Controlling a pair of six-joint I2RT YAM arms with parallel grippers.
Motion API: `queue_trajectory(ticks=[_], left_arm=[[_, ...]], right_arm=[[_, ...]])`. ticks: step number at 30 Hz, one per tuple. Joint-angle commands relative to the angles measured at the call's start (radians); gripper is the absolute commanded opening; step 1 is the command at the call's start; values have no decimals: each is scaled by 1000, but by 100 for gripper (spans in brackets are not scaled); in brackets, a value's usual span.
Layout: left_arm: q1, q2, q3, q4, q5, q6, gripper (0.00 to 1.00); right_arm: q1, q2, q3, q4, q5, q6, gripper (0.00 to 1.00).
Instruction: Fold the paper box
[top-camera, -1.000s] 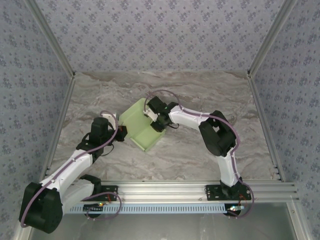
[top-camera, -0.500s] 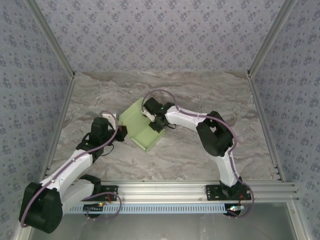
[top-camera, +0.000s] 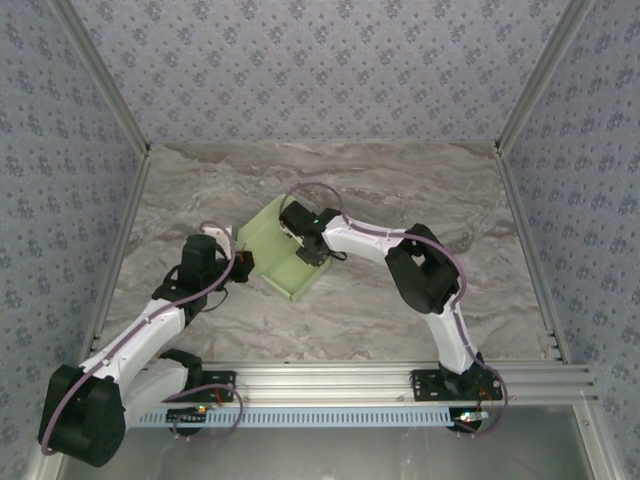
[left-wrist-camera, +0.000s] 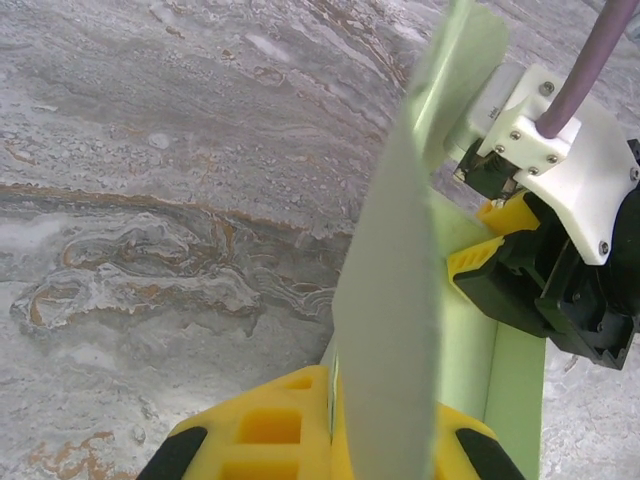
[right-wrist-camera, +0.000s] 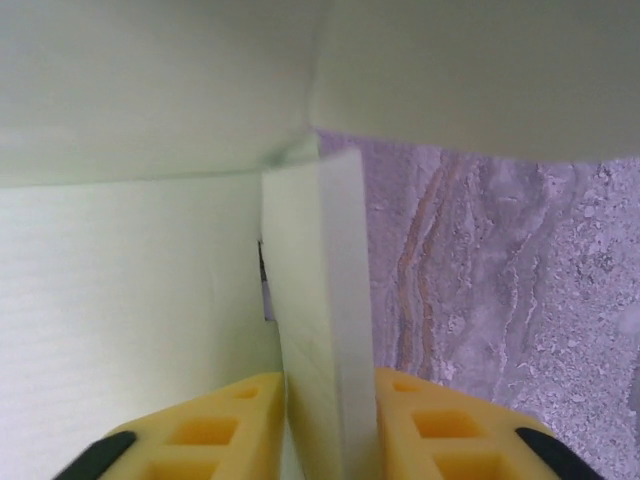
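The paper box (top-camera: 283, 258), pale lime-green card, sits half-formed on the table just left of centre, one corner pointing toward the arm bases, its floor flat and its walls partly raised. From the left wrist, one wall of it (left-wrist-camera: 395, 300) stands on edge and runs straight up out of the yellow fingers (left-wrist-camera: 270, 430). The left gripper (top-camera: 242, 263) is at the box's left corner, clamped tight on that wall, fingers narrow with only the card between them. Over to the right wrist: a narrow upright flap of the box (right-wrist-camera: 320, 300) rises at an inside corner, green panels to the left and above. The right gripper (right-wrist-camera: 330, 410) has that flap between its yellow fingers (right-wrist-camera: 225, 425), which sit a little apart and are opening, and the card is too thin to fill the gap. From above, the right gripper (top-camera: 310, 250) reaches down inside the box from the right. Around all this, grey marbled tabletop (top-camera: 400, 180), patterned wall panels (top-camera: 330, 70) on three sides, and an aluminium rail (top-camera: 340, 375) along the near edge.
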Motion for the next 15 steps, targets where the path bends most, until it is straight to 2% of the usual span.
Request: queue_trajectory(ticks=[1, 8, 15], left_arm=[[3, -23, 4, 35, -13, 6, 4], [3, -13, 4, 40, -9, 7, 4], [3, -6, -1, 59, 6, 12, 4]], right_arm=[[-33, -54, -10, -31, -80, 27, 33], [-72, -95, -20, 4, -199, 64, 51], [-109, -120, -8, 49, -349, 94, 65]])
